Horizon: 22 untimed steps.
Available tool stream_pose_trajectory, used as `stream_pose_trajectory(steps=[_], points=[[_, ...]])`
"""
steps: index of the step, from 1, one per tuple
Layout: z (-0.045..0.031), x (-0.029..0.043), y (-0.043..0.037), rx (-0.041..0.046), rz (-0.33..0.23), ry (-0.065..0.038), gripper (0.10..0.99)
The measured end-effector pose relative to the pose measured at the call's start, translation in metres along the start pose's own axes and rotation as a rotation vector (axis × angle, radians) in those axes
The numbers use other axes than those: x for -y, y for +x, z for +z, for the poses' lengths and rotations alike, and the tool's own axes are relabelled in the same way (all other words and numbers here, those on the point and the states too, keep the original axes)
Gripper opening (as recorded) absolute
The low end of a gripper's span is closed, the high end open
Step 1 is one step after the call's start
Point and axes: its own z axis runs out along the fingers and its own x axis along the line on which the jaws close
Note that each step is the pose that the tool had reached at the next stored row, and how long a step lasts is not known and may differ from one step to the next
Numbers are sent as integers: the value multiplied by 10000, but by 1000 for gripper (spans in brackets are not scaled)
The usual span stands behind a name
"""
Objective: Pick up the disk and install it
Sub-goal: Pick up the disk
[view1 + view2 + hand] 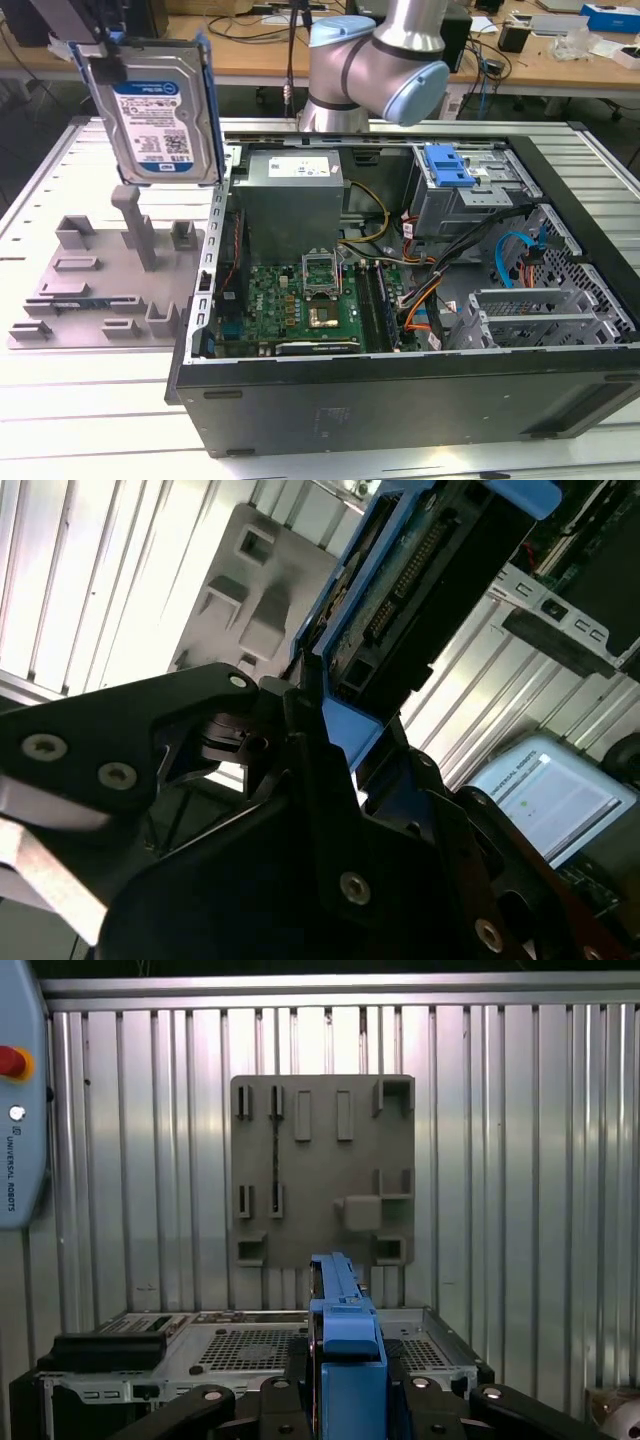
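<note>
The disk (pixel 155 105), a silver-grey drive with a white-and-blue label in a blue carrier frame, hangs upright in the air at the exterior view's upper left. It is above the grey fixture plate (pixel 100 285). My gripper (pixel 103 60) is shut on the disk's top edge. In the second wrist view the black fingers (pixel 300 730) clamp the blue frame, and the disk's (pixel 420 570) connector end faces the camera. In the first wrist view the disk (pixel 343 1330) shows edge-on between the gripper's (pixel 345 1400) fingers.
An open computer case (pixel 400 385) lies to the right of the fixture plate, with the motherboard (pixel 300 305) and power supply (pixel 290 190) inside. A grey drive cage with a blue latch (pixel 447 165) sits at its far right. The arm's base (pixel 375 65) stands behind.
</note>
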Motion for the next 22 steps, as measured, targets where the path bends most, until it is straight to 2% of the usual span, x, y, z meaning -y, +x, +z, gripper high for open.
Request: stream_pose_trajectory(steps=[3,5,7,9,10,15,18,19,22], points=[[1,95,28,0,-2,0,369],[2,198,58,0,-2,1,369],[2,258,74,0,-1,1,369],[1,362,102,0,-2,0,369],[1,437,123,0,-1,0,369],[0,658,189,0,-2,0,369],[1,754,219,0,0,0,369],[1,812,238,0,-4,0,369],[3,900,271,1,-1,1,369]])
